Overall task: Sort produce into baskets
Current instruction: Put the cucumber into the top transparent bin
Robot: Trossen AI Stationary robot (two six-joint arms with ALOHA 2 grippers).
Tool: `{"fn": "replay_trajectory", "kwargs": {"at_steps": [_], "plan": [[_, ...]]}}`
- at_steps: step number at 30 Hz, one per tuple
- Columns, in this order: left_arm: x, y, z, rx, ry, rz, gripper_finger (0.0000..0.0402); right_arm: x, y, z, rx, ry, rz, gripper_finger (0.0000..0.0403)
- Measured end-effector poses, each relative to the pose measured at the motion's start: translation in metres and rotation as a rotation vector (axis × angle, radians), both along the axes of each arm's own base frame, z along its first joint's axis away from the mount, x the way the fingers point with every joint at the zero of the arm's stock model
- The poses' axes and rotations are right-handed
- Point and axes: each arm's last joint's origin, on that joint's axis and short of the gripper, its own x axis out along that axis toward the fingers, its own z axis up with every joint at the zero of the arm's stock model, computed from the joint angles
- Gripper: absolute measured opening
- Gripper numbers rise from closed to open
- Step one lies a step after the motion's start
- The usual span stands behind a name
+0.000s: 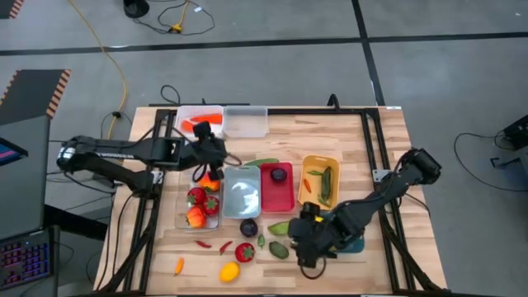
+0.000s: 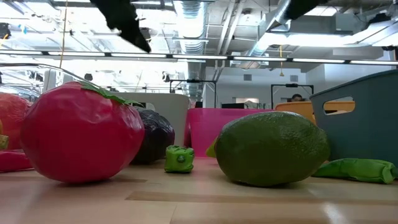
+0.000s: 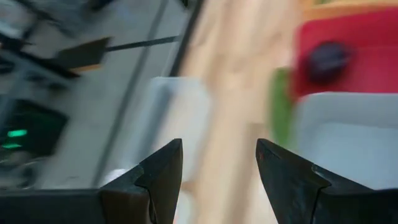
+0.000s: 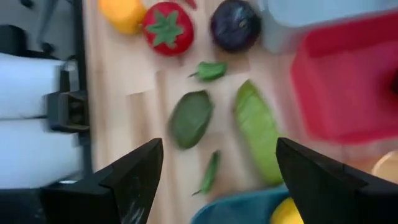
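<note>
My left gripper [image 1: 214, 167] hangs open above the far end of the silver-grey basket [image 1: 242, 190], with nothing between its fingers [image 3: 163, 168]. My right gripper [image 1: 305, 243] is open too, above the loose produce at the table's near side, beside the teal basket [image 4: 239, 208]. Below it on the wood lie a dark green fruit [image 4: 190, 118], a green pod [image 4: 258, 130], a red tomato [image 4: 166, 28] and a purple plum [image 4: 234, 23]. Another plum [image 1: 280, 174] lies in the red basket [image 1: 277, 196].
A white basket [image 1: 200, 120] with two carrots and a clear basket [image 1: 245, 121] stand at the far edge. A clear basket [image 1: 202, 216] holds red produce; the yellow-orange one [image 1: 320, 161] holds green pieces. A lemon [image 1: 229, 271], a carrot [image 1: 179, 265] and chilies [image 1: 202, 243] lie near the front.
</note>
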Motion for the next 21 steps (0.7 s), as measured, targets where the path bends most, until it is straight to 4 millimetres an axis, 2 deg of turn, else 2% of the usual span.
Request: {"fn": "replay_trajectory", "kwargs": {"at_steps": [5, 10, 14, 21], "plan": [[-0.006, -0.031, 0.007, -0.131, 0.001, -0.073, 0.0192, 0.022, -0.010, -0.022, -0.085, 0.036, 0.049, 0.0340], [-0.019, -0.056, 0.009, -0.174, 0.015, -0.137, 0.0192, 0.038, -0.022, -0.044, -0.110, 0.122, 0.124, 0.0340], [-0.032, -0.068, 0.017, -0.201, -0.041, -0.156, 0.0192, 0.044, -0.036, -0.044, -0.081, 0.151, 0.104, 0.0340], [-0.049, -0.075, 0.028, -0.226, -0.118, -0.184, 0.0192, 0.050, -0.054, -0.045, -0.140, 0.169, 0.130, 0.0340]]}}
